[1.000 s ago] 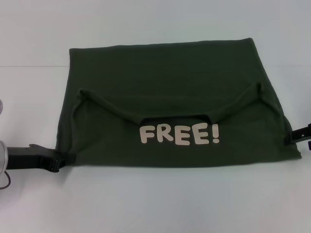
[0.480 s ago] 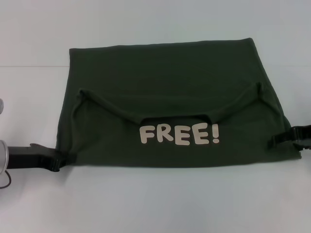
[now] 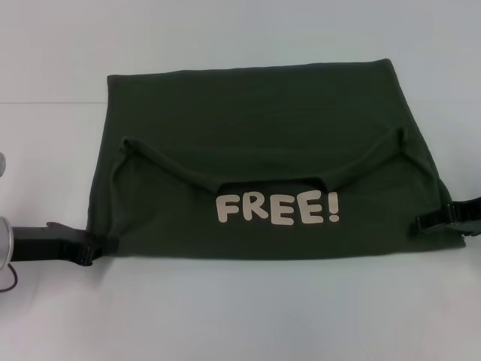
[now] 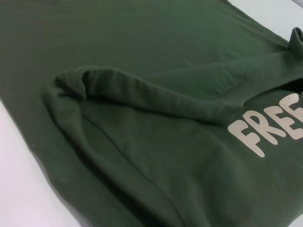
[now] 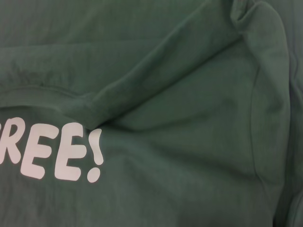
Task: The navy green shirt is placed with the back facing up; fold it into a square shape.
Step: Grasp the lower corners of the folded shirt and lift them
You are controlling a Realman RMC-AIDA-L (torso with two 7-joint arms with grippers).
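The navy green shirt (image 3: 263,150) lies flat on the white table, its upper part folded away from me so the cream "FREE!" lettering (image 3: 276,209) faces up near the front edge. The folded-over sleeves make ridges on both sides (image 4: 142,90) (image 5: 156,75). My left gripper (image 3: 92,248) sits low at the shirt's near left corner, touching the cloth edge. My right gripper (image 3: 434,219) reaches in from the right and lies over the shirt's near right edge. Both wrist views show shirt fabric and lettering, none of the grippers.
The white table (image 3: 240,316) surrounds the shirt, with a wide bare band in front of it and a narrower strip behind. A pale seam line crosses the table at the back left (image 3: 45,101).
My right gripper has slid left from off the shirt's right border onto its near right edge. The left gripper and the shirt have hardly moved.
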